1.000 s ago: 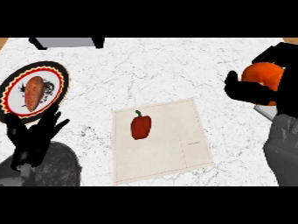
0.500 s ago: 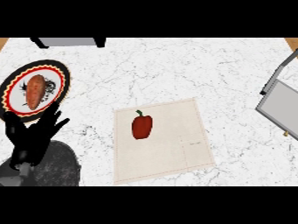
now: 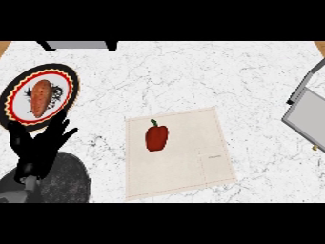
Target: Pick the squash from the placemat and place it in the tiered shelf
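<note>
On mat (image 3: 186,157), upper left: red pepper-like vegetable (image 3: 156,137), no squash seen, long axis toward far edge. Left hand (image 3: 38,145) near, to its left, resting, fingers straight and spread. Right hand unseen. Shelf (image 3: 318,119) far right.

Beige placemat (image 3: 182,157) flat mid-counter; grey tiered shelf (image 3: 318,119) right; squash perhaps hidden.

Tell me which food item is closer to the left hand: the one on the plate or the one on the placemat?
The orange-red vegetable on the plate. The left hand sits right under that plate; the red pepper lies farther right on the placemat.
</note>
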Motion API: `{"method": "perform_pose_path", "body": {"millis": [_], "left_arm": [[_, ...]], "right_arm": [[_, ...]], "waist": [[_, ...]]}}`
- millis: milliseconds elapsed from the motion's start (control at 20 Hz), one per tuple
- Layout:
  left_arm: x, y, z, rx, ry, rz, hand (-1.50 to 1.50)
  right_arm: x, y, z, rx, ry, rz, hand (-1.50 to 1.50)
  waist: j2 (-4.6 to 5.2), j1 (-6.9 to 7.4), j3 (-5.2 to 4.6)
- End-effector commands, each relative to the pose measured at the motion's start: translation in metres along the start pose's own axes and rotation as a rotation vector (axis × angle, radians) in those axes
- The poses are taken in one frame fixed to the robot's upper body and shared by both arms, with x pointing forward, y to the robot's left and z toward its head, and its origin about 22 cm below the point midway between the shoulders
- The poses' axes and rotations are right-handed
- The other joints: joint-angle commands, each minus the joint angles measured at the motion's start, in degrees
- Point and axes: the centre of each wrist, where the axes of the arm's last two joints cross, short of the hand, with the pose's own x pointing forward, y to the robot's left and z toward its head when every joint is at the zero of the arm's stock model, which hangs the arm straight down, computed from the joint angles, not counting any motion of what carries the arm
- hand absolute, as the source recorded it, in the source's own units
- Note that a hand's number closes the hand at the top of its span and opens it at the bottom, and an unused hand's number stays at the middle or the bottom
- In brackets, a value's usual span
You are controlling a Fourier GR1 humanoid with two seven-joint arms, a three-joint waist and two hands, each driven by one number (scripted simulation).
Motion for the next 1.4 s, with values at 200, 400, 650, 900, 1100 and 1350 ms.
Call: {"method": "perform_pose_path", "body": {"millis": [200, 400, 650, 900, 1100, 1350], "left_arm": [[-0.017, -0.006, -0.001, 0.019, 0.066, -0.007, 0.0], [-0.026, -0.017, 0.01, -0.021, 0.056, -0.007, 0.0], [-0.017, -0.011, -0.002, 0.003, 0.062, 0.012, 0.0], [-0.016, 0.007, 0.001, 0.005, 0.054, -0.007, 0.0], [0.0, -0.014, -0.007, -0.026, 0.063, -0.005, 0.0], [-0.021, 0.0, -0.002, -0.006, 0.075, -0.009, 0.0]], "right_arm": [[-0.018, -0.026, -0.046, 0.101, 0.119, 0.087, 1.5], [-0.035, -0.005, -0.066, 0.134, 0.114, 0.145, 1.5], [-0.047, 0.021, -0.077, 0.132, 0.113, 0.174, 1.5], [-0.065, 0.017, -0.09, 0.117, 0.121, 0.17, 1.5], [-0.081, 0.022, -0.123, 0.097, 0.129, 0.189, 1.5], [-0.092, 0.022, -0.125, 0.089, 0.09, 0.165, 1.5]], "waist": [[0.44, 0.13, -0.32], [0.57, 0.79, -0.3], [0.71, 0.82, -0.3], [0.55, 0.56, -0.3], [0.87, 1.31, -0.28], [0.68, 0.82, -0.29]]}}
